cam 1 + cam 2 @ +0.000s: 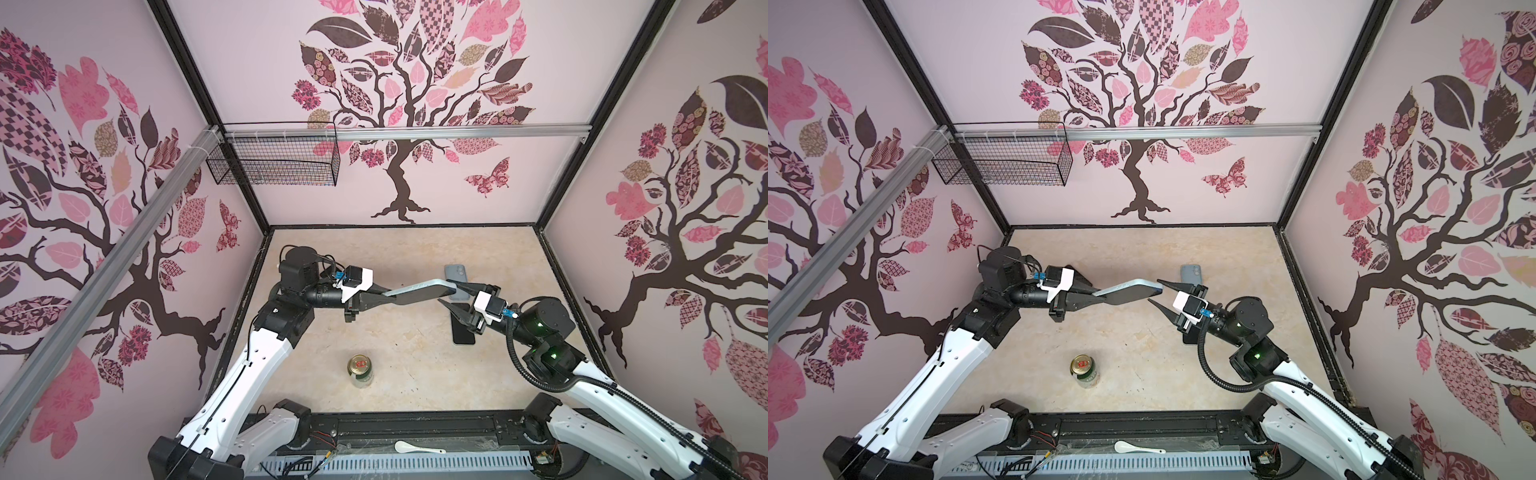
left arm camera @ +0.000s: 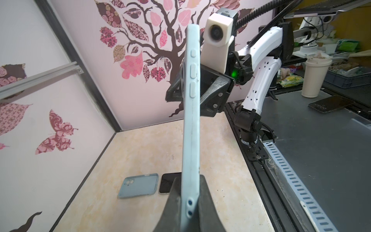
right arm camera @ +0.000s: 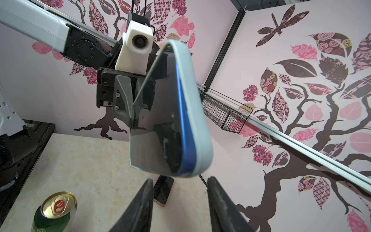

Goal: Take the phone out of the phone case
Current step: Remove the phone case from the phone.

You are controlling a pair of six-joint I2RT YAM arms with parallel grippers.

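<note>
A phone in a pale blue phone case (image 1: 415, 291) (image 1: 1129, 291) hangs edge-up above the table's middle. My left gripper (image 1: 386, 297) (image 2: 189, 178) is shut on one end of it, a finger on each flat face. From the right wrist I see its dark screen (image 3: 160, 120) and a strip of the phone's blue edge (image 3: 184, 120) showing beside the case's rim (image 3: 199, 112). My right gripper (image 1: 448, 294) (image 3: 179, 180) is open at the free end of the phone, its fingertips (image 3: 149, 181) just short of the lower corner, with nothing between them.
An empty pale blue case (image 1: 456, 274) (image 2: 138, 185) and a bare black phone (image 1: 462, 328) (image 3: 163, 189) lie on the table under my right arm. A green can (image 1: 360, 370) stands near the front. A wire basket (image 1: 274, 162) hangs on the back rail.
</note>
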